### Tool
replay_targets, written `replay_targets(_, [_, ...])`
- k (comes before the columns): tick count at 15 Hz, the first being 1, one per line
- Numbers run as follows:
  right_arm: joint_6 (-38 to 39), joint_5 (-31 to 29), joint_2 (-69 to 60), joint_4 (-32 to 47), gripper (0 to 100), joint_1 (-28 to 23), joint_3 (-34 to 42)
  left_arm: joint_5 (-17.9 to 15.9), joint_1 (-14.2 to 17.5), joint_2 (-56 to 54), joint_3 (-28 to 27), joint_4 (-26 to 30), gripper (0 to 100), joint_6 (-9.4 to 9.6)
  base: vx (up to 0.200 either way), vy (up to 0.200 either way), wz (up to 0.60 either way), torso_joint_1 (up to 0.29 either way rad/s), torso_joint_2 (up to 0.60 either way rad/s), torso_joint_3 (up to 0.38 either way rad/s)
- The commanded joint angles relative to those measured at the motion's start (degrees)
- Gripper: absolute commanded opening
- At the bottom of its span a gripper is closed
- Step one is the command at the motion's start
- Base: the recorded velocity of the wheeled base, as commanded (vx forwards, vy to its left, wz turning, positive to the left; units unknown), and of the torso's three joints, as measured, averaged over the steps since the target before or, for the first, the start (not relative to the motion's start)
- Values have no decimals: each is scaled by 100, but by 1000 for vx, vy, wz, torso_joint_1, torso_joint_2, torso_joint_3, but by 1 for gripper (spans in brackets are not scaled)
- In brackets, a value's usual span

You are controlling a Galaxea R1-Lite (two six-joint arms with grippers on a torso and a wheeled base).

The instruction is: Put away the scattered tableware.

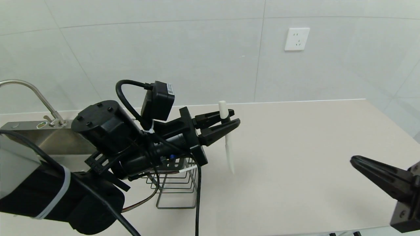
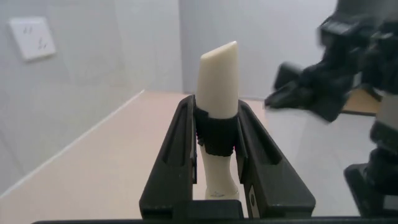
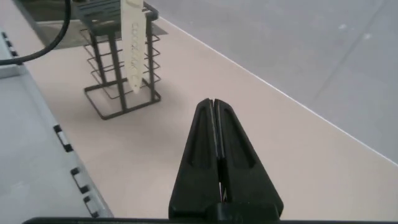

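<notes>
The utensil [image 1: 228,150] hangs upright, tip down, over the counter's [image 1: 311,137] left half. The left gripper's [image 1: 232,120] fingers pinch it, likely ready to drop it into the rack [image 1: 177,193] just beside. The right gripper [image 1: 356,161], fingers closed on nothing, sits near the front-right corner. The arm covers the rack's top, so what it holds can't be told.

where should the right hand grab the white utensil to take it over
Probably the bare lower shaft of the utensil, below the left hand, coming in level from the robot's right: it hangs upright over the counter with its upper part clamped.
</notes>
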Motion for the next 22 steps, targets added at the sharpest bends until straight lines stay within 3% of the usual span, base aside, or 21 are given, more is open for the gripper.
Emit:
replay_targets(1, [-34,1,-1725,240,0,-798,179,9,253,-111,-34,77,0,163,0,0,0,0,0,0])
replay_targets(3, [-25,1,-2947,1127,0,-1017,179,9,288,-270,-96,77,0,251,0,0,0,0,0,0])
replay_targets(8, [-43,1,-6673,5909,0,-1571,179,9,446,-850,-166,411,0,260,0,0,0,0,0,0])
replay_targets(9, [10,-17,-6884,6128,0,-1905,179,9,455,-920,-148,473,0,260,0,0,0,0,0,0])
replay_targets(10, [89,-113,-7016,6524,0,-1923,179,18,455,-964,-140,482,0,269,0,0,0,0,0,0])
replay_targets(12, [309,-1159,-7043,7886,0,-1905,179,18,578,-1166,-157,552,0,269,0,0,0,0,0,0])
replay_targets(15, [1504,-2583,-7043,8115,0,-1914,179,18,1158,-1544,-166,605,0,269,0,0,0,0,0,0])
replay_targets(17, [1680,-2741,-7043,8115,0,-1914,179,-44,1457,-1711,-175,596,0,269,0,0,0,0,0,0])
replay_targets(18, [1654,-2741,-7043,8115,0,-1914,179,-246,1492,-1729,-175,570,0,269,0,0,0,0,0,0])
replay_targets(21, [1662,-2732,-7043,8115,0,-1914,179,-1503,1879,-1641,-175,315,0,269,0,0,0,0,0,0])
replay_targets(22, [1671,-2724,-7043,8115,0,-1914,179,-1529,1888,-1570,-175,262,0,277,0,0,0,0,0,0])
